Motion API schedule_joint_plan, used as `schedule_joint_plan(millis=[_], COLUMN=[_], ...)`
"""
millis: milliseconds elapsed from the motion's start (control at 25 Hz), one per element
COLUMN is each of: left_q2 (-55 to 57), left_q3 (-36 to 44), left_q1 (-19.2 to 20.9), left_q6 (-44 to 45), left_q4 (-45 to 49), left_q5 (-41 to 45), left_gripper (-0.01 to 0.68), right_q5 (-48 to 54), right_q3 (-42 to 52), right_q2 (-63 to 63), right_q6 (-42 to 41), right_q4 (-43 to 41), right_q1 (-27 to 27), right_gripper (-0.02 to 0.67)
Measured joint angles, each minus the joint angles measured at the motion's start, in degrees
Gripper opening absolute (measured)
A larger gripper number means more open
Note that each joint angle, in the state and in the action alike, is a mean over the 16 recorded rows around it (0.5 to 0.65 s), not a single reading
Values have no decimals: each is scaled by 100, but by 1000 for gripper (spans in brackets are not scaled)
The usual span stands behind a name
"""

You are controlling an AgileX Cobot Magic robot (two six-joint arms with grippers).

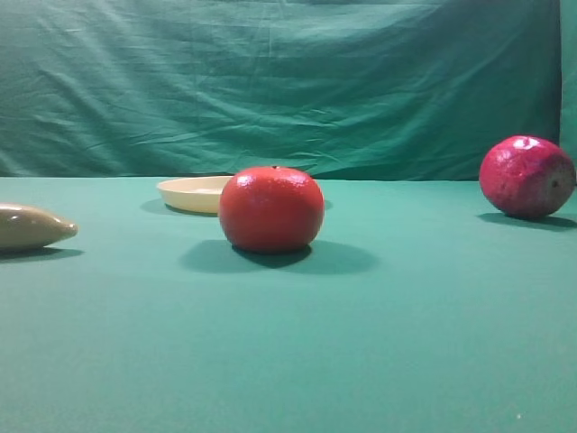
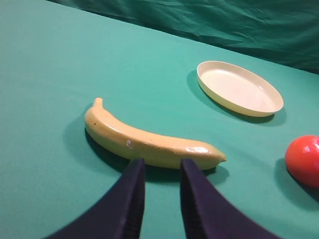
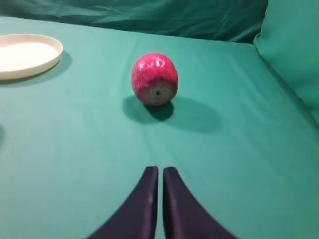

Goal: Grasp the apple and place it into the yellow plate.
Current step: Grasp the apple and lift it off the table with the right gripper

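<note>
On the green cloth-covered counter [image 3: 234,164], well ahead of the clenched, empty right claw [image 3: 160,174], sat the glossy magenta-red apple [image 3: 154,78], far from the shallow cream-yellow plate [image 3: 27,55]. It looked rigid, smooth and likely slippery; gripping across its widest middle seemed safest.

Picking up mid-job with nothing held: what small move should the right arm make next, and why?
Probably open the right pincer. Its jaws are shut, and the apple sits straight ahead on the cloth, apart from it and untouched, with the plate empty to the left. Opening first lets the jaws straddle the apple on approach.
</note>
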Motion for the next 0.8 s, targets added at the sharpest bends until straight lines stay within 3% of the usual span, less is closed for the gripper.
schedule_joint_plan(millis=[320, 800], left_q2=[0, 0], left_q3=[0, 0], left_q1=[0, 0], left_q6=[0, 0], left_q4=[0, 0], left_q5=[0, 0], left_gripper=[157, 157], right_q5=[121, 1249], right_q3=[-1111, -3527], right_q2=[1321, 4588], right_q6=[-14, -662], right_q4=[178, 179], right_q1=[0, 0], right_gripper=[0, 0])
